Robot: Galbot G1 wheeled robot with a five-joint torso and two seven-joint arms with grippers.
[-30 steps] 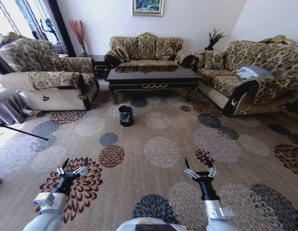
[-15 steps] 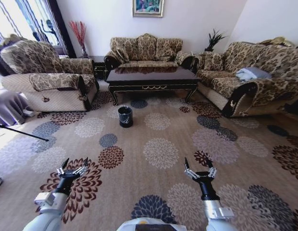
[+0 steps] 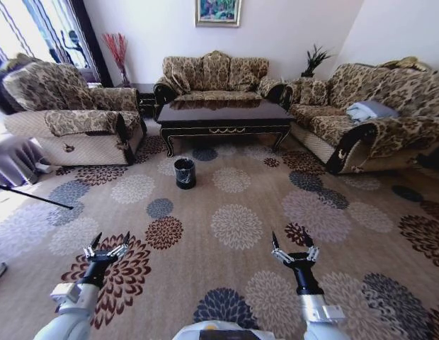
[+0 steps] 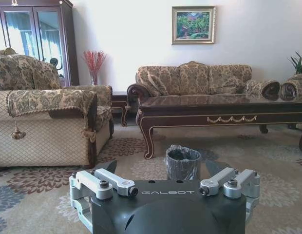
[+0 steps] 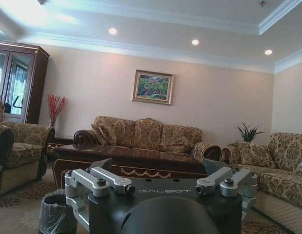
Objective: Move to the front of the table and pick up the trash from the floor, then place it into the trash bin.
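The long dark table (image 3: 223,115) with gold ornament stands far ahead in front of the middle sofa; it also shows in the left wrist view as the table (image 4: 224,111) and in the right wrist view as the table (image 5: 141,165). The small black trash bin (image 3: 185,172) stands on the carpet before the table's left end, seen again as the bin (image 4: 182,164) and the bin (image 5: 56,213). I cannot make out the trash on the patterned carpet. My left gripper (image 3: 111,240) and right gripper (image 3: 290,241) hover low in front of me, both open and holding nothing.
A patterned armchair (image 3: 71,117) stands at the left, a long sofa (image 3: 375,117) at the right and another sofa (image 3: 216,71) behind the table. A dark rod (image 3: 32,195) and grey cloth lie at the far left. Wide flowered carpet (image 3: 237,223) stretches between me and the bin.
The whole head view has shifted slightly, with the table and bin sliding a little lower, so the camera has moved. Both grippers keep their pose.
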